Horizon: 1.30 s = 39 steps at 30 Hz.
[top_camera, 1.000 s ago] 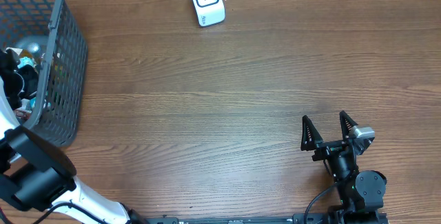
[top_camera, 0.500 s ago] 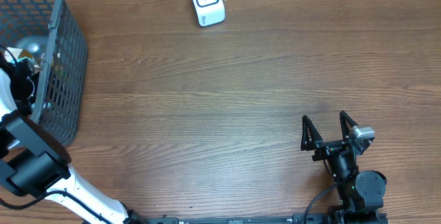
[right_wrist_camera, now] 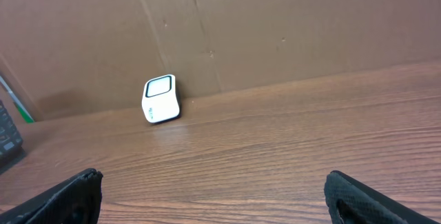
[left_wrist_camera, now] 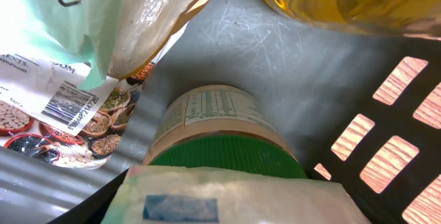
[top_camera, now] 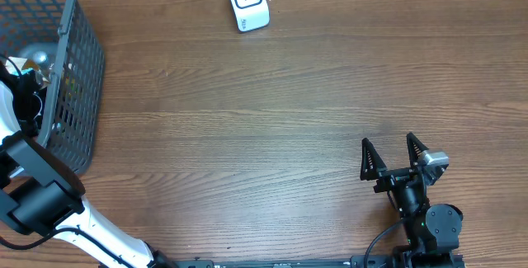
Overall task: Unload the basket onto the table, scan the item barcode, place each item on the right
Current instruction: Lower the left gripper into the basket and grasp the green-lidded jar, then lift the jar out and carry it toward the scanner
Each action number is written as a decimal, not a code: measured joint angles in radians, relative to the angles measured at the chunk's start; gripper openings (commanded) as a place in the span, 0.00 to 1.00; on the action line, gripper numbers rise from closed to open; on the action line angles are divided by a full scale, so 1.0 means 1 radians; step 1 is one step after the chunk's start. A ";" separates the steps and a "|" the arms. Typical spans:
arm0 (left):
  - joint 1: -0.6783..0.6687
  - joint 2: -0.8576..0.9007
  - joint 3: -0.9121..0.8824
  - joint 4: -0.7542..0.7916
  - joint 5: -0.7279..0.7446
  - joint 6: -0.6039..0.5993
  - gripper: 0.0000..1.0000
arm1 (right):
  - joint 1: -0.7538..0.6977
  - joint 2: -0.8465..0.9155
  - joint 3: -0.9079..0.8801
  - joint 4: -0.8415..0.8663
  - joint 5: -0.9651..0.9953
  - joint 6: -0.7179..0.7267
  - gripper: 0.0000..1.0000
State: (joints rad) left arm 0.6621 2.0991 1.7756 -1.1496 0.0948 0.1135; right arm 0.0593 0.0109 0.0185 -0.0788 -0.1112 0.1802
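From above, my left arm [top_camera: 37,198] reaches over the rim into the grey plastic mesh basket [top_camera: 81,62] at the left edge of the brown wooden surface [top_camera: 247,136]. My left fingers are down among the goods there, so I cannot tell whether they are open or closed. The small white box-shaped barcode scanner [top_camera: 247,2] stands at the far edge, well apart from the basket. My right fingers [top_camera: 367,159] stand spread wide near the near right edge, holding nothing.

My left wrist camera looks into the basket. A white packet with a blue patch [left_wrist_camera: 227,196] fills the bottom of the view. Just beyond it is a jar with a green lid and a printed label [left_wrist_camera: 220,124]. To the left lies a bean-printed pouch with a white barcode sticker [left_wrist_camera: 69,103], and a bottle of yellow liquid [left_wrist_camera: 344,0] is at the top right. I cannot tell whether anything is gripped.

My right wrist camera shows my 2 black fingertips far apart at the lower corners, with the scanner ahead against a brown board wall [right_wrist_camera: 289,24].
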 measured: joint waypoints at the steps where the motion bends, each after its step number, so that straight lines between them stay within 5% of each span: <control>1: 0.000 0.000 0.001 -0.002 0.000 -0.001 0.56 | 0.000 0.000 0.000 0.000 0.000 0.000 1.00; 14: 0.000 -0.047 0.187 -0.105 -0.017 -0.053 0.56 | 0.000 0.000 0.000 0.000 0.000 0.000 1.00; 26: -0.017 -0.368 0.477 -0.081 -0.011 -0.153 0.54 | 0.000 0.000 0.000 0.000 0.000 0.000 1.00; 39: -0.389 -0.444 0.490 -0.292 0.055 -0.191 0.52 | 0.000 0.000 0.000 0.000 0.000 0.000 1.00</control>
State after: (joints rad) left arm 0.2733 1.6554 2.2654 -1.4414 0.1493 -0.0772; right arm 0.0593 0.0109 0.0185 -0.0792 -0.1108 0.1806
